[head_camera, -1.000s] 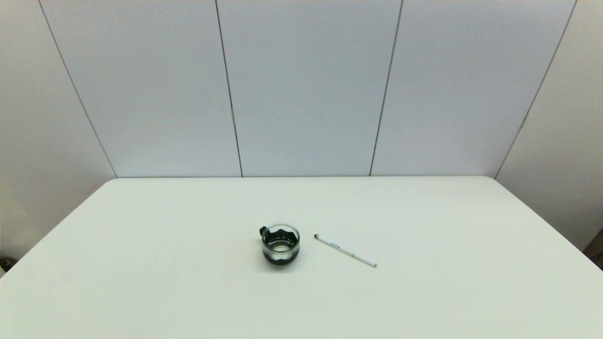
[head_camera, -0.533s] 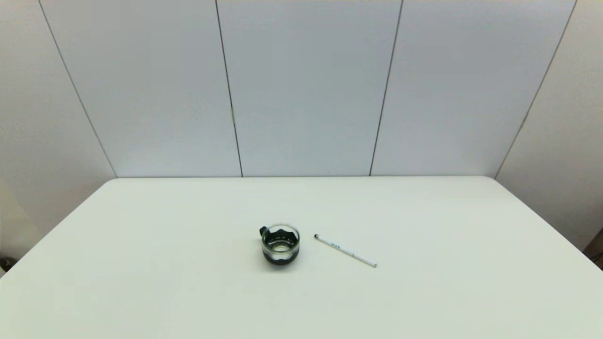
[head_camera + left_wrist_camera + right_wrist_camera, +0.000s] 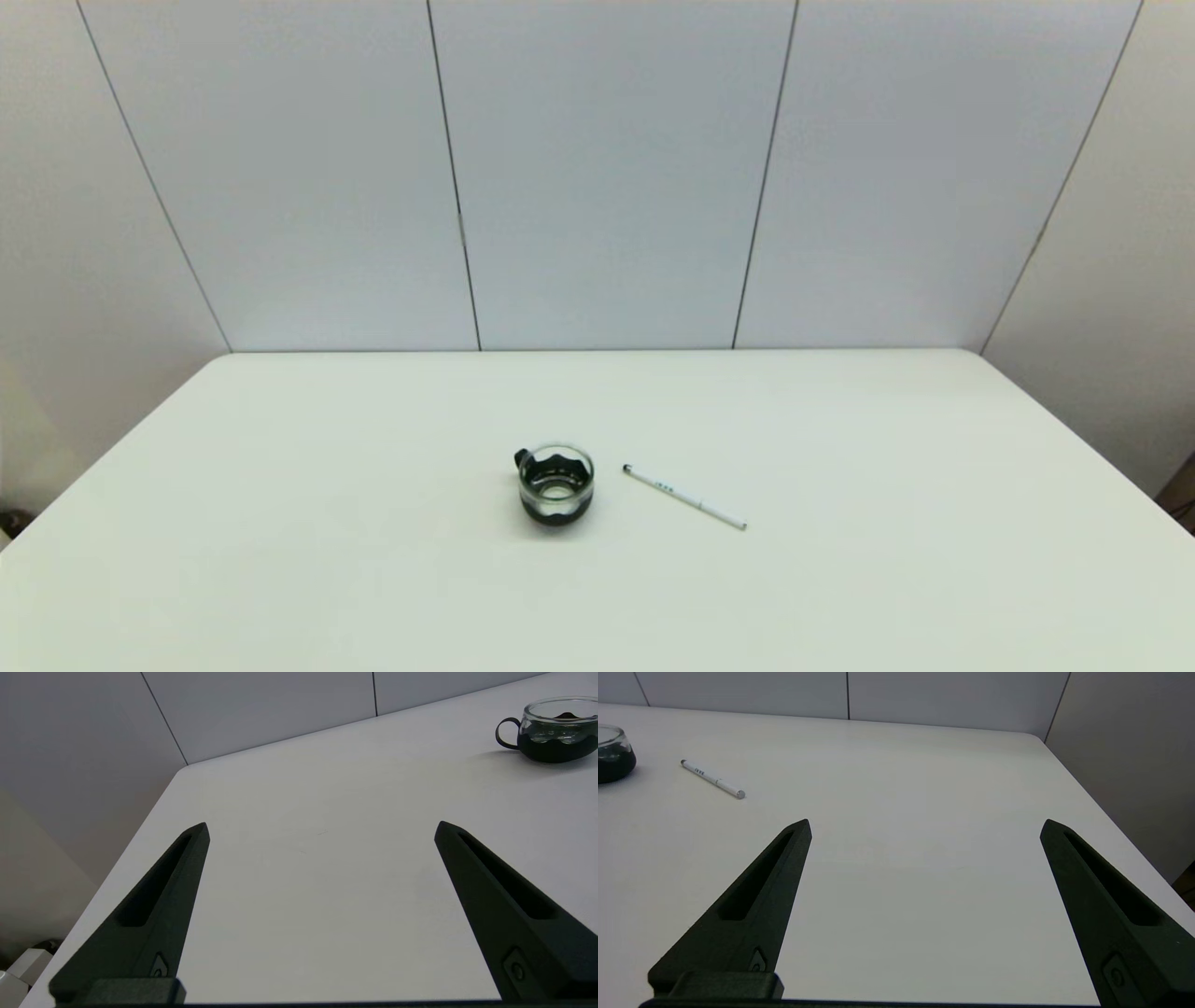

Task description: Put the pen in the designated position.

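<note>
The white pen (image 3: 684, 497) lies flat on the white table (image 3: 840, 579), just right of the glass cup (image 3: 555, 485), its dark tip toward the cup. The right wrist view also shows the pen (image 3: 712, 779), far from my right gripper (image 3: 924, 823), which is open with nothing between its fingers near the table's right front. My left gripper (image 3: 321, 825) is open and empty near the table's left front corner. Neither arm shows in the head view. The designated position has no marker that I can see.
A glass cup with a dark lower band and a dark handle (image 3: 551, 730) stands near the table's middle. Grey wall panels (image 3: 607, 177) close the far side. The table's left edge (image 3: 140, 821) and right edge (image 3: 1087, 793) lie close to the grippers.
</note>
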